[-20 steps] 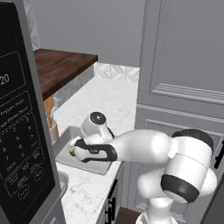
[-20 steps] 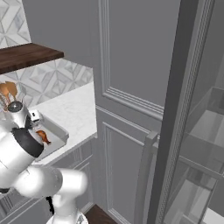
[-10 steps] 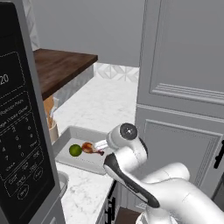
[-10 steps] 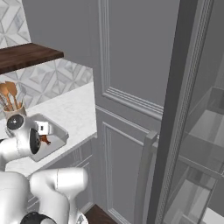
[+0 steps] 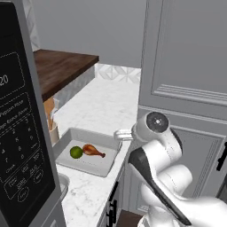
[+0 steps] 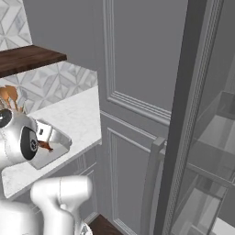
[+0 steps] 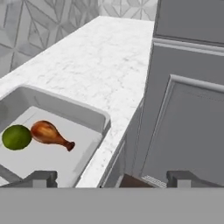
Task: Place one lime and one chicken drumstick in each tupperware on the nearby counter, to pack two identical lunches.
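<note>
One tray holds a lime and drumstick; the fingers are spread apart and empty, so the second lunch seems next.

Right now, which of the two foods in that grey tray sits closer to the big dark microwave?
The lime: the round green one. It lies on the microwave side of the tupperware, with the brown chicken drumstick beside it.

A grey tupperware on the white counter holds a lime seemingly touching a drumstick.
</note>
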{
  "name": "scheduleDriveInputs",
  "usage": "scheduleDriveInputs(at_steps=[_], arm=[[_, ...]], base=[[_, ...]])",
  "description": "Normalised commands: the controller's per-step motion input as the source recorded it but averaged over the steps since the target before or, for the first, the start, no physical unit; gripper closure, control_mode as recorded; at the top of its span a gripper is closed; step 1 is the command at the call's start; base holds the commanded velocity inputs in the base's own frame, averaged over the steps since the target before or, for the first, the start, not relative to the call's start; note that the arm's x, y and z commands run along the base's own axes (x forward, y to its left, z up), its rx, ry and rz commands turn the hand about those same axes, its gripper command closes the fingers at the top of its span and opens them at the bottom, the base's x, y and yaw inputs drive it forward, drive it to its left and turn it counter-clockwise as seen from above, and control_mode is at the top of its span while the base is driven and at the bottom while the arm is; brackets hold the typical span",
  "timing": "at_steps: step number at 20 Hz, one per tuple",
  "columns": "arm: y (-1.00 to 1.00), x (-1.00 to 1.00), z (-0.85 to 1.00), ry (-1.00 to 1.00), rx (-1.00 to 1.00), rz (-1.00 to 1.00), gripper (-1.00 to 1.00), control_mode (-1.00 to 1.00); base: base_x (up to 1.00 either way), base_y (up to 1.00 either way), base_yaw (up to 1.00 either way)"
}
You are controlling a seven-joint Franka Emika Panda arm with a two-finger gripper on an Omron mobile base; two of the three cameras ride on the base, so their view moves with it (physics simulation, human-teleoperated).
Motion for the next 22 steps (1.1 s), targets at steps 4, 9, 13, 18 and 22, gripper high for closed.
scheduleDriveInputs(at_steps=[4, 9, 13, 18, 22], arm=[[-0.52, -0.76, 0.28, 0.03, 0.0, 0.02, -1.0, -1.0], [-0.57, -0.49, -0.15, 0.07, -0.01, 0.19, -1.0, -1.0], [-0.2, -0.42, -0.15, 0.13, -0.01, 0.13, -1.0, -1.0], [-0.01, -0.24, -0.2, 0.07, -0.03, 0.05, -1.0, 1.0], [0.0, 0.0, 0.0, 0.0, 0.0, 0.0, -1.0, 1.0]], base=[[0.0, 0.0, 0.0], [0.0, 0.0, 0.0], [0.0, 0.0, 0.0], [-0.13, 0.0, 0.01], [-0.97, -0.01, 0.0]])
